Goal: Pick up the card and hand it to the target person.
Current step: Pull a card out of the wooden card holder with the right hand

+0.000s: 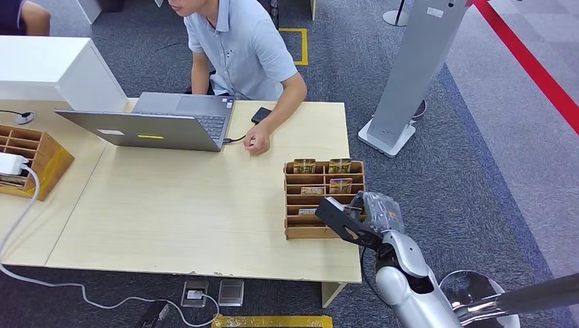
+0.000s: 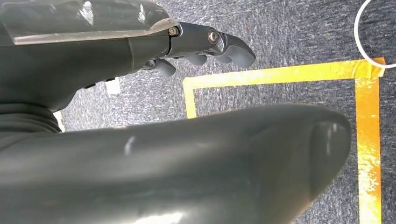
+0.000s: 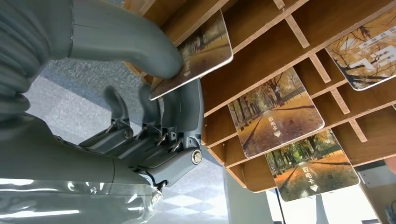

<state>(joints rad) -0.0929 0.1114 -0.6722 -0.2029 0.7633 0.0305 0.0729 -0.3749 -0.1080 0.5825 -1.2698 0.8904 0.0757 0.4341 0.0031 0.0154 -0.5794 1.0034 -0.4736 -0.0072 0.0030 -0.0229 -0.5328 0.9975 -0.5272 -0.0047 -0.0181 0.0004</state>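
The light is bright and even over the table (image 1: 171, 205), with only soft, faint shadows. The robot's silver arm (image 1: 410, 287) shines with white glare. Close to the wrist cameras, the left hand (image 2: 177, 154) looks big and a bit blurry. The cards (image 3: 275, 112) look sharp, maybe lit from behind.

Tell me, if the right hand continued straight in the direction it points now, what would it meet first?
Probably the wooden card rack: the right hand already pinches a card at the rack's near slot, so going on would push that card deeper into its slot. Depth is unclear.
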